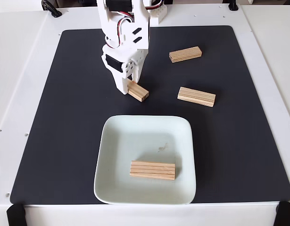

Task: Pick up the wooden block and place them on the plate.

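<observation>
Black matting [64,117] covers most of the white table [17,70], and on it sit four light wooden blocks and a pale square plate [116,188]. One block [153,170] lies flat inside the plate, toward its near edge, lengthwise from left to right in the fixed view, with a faint smudge just above it at the plate's centre. A second block [138,91] sits at the tip of the white gripper [128,88], which points down at the mat just beyond the plate's far rim; the block's left end meets the gripper's lower edge and the rest sticks out to the right, angled slightly toward the plate. The gripper is pinching this block between its fingers. A third block [196,96] lies on the mat to the right of the gripper, well apart from it, and a fourth block [185,54] rests farther back, nearer the mat's far edge.
</observation>
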Available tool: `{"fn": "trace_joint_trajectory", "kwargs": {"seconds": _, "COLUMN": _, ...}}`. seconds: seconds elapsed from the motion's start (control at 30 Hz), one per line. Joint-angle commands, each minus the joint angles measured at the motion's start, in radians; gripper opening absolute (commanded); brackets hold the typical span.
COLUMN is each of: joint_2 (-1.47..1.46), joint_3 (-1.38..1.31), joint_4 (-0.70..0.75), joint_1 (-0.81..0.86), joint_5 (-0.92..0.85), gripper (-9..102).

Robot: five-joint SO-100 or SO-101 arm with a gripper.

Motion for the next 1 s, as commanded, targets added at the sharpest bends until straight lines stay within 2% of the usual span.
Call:
{"fn": "trace_joint_trajectory", "kwargs": {"seconds": 0.0, "joint_2": 0.270, "joint_3": 0.052, "joint_4": -0.015, "joint_1": -0.063, "joint_5": -0.123, "gripper": 0}}
{"fn": "trace_joint_trajectory", "kwargs": {"seconds": 0.17, "joint_2": 0.638, "joint_3": 0.268, "joint_4": -0.098, "joint_1": -0.147, "joint_5": -0.293, "gripper": 0}}
{"fn": "trace_joint_trajectory", "kwargs": {"seconds": 0.3, "joint_2": 0.838, "joint_3": 0.453, "joint_4": -0.307, "joint_1": -0.146, "joint_5": -0.454, "gripper": 0}}
{"fn": "trace_joint_trajectory", "kwargs": {"seconds": 0.47, "joint_2": 0.865, "joint_3": 0.500, "joint_4": -0.581, "joint_1": -0.121, "joint_5": -0.588, "gripper": 0}}
{"fn": "trace_joint_trajectory", "kwargs": {"seconds": 0.63, "joint_2": 0.683, "joint_3": 0.396, "joint_4": -0.821, "joint_1": -0.115, "joint_5": -0.603, "gripper": 0}}
{"fn": "trace_joint_trajectory", "kwargs": {"seconds": 0.97, "joint_2": 0.029, "joint_3": -0.244, "joint_4": -0.836, "joint_1": -0.083, "joint_5": -0.592, "gripper": 0}}
